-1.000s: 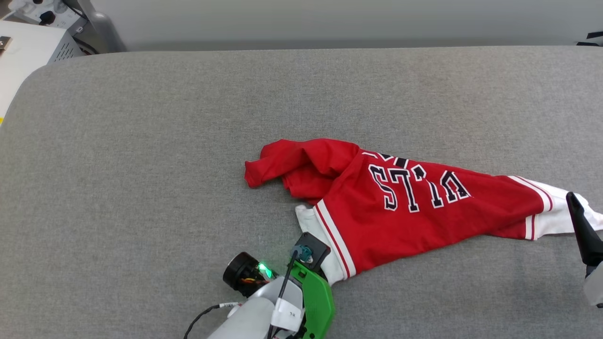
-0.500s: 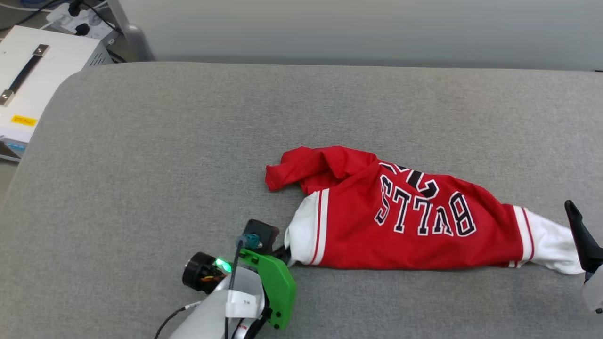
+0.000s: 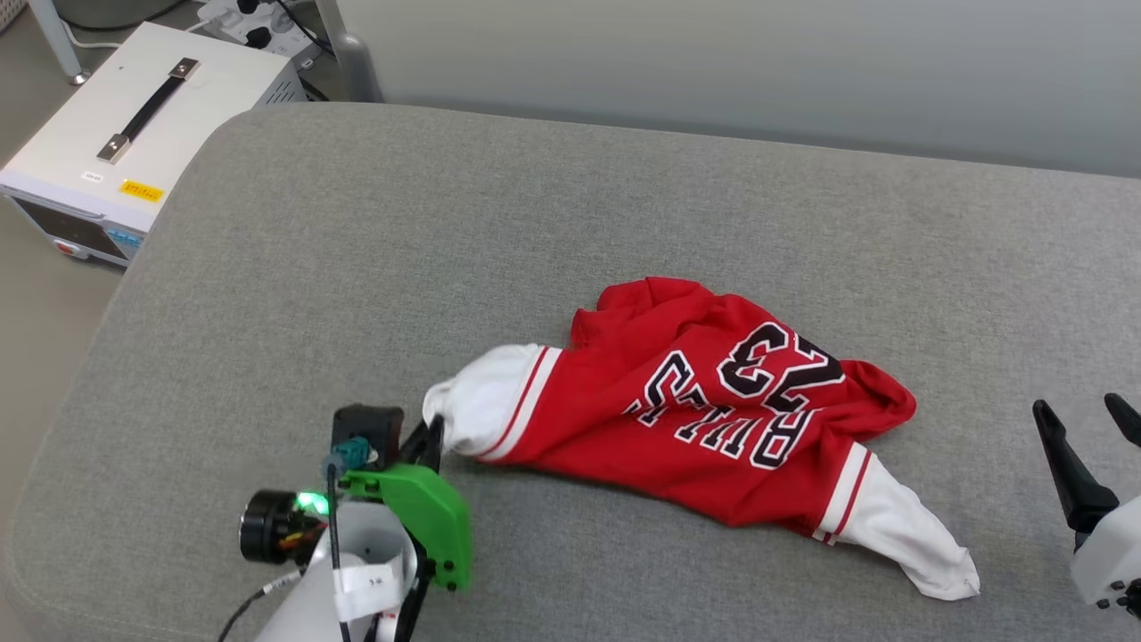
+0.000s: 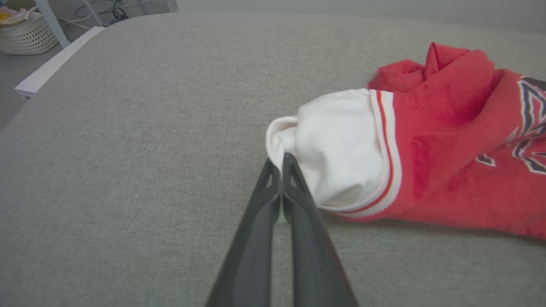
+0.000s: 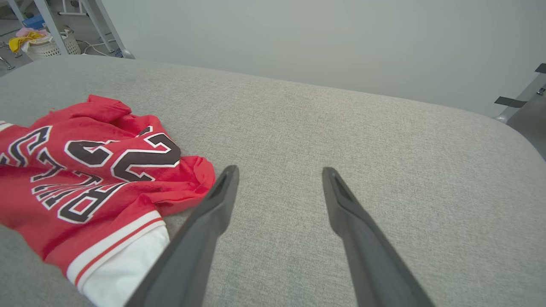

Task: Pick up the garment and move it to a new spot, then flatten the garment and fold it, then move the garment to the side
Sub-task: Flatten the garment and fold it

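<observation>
Red jersey-style T-shirt garment (image 3: 713, 401), white-sleeved, at frame centre on grey fabric table (image 3: 446, 223): left gripper (image 4: 281, 158), tips pressed together on its white sleeve (image 4: 337, 149), has dragged it leftward; right gripper (image 5: 279, 170) gapes empty. Relocation under way.

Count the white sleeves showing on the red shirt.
2. One sleeve is at the shirt's left end, pinched in the shut left claw; the other sleeve lies loose at its near right end, clear of the open right claw.
</observation>
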Controlling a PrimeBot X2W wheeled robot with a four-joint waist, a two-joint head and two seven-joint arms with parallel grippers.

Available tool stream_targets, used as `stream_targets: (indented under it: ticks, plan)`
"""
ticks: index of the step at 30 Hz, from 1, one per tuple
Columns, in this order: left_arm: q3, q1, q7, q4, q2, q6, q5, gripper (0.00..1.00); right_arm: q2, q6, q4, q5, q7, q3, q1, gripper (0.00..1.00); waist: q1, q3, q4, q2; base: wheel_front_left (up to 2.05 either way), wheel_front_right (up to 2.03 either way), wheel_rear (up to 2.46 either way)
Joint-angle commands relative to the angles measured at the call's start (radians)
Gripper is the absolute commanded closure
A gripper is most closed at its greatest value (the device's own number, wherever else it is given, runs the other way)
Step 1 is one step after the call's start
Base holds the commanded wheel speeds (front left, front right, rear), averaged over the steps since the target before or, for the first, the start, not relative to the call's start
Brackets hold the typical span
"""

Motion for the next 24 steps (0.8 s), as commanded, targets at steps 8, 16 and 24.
stream_targets:
  ticks: [8, 16, 24]
  plan:
    - [-0.07, 0.062, 0.154, 0.085, -0.002, -0.039, -0.042, 0.0, -0.006, -0.001, 0.02, 0.016, 0.0, 0.008, 0.005, 0.0, 0.0, 0.007, -0.001, 0.0, 0.0, 0.0, 0.0]
    - [-0.032, 0.038, 0.048, 0.017, 0.016, -0.026, -0.036, 0.0, -0.007, -0.001, 0.023, 0.022, 0.004, 0.006, 0.011, 0.0, 0.0, -0.011, 0.004, 0.0, 0.0, 0.0, 0.0]
    - [-0.047, -0.09, 0.239, -0.072, 0.117, -0.189, -0.114, 0.0, -0.005, -0.001, 0.015, 0.023, 0.012, 0.024, -0.011, 0.0, 0.0, 0.028, -0.047, 0.0, 0.0, 0.0, 0.0]
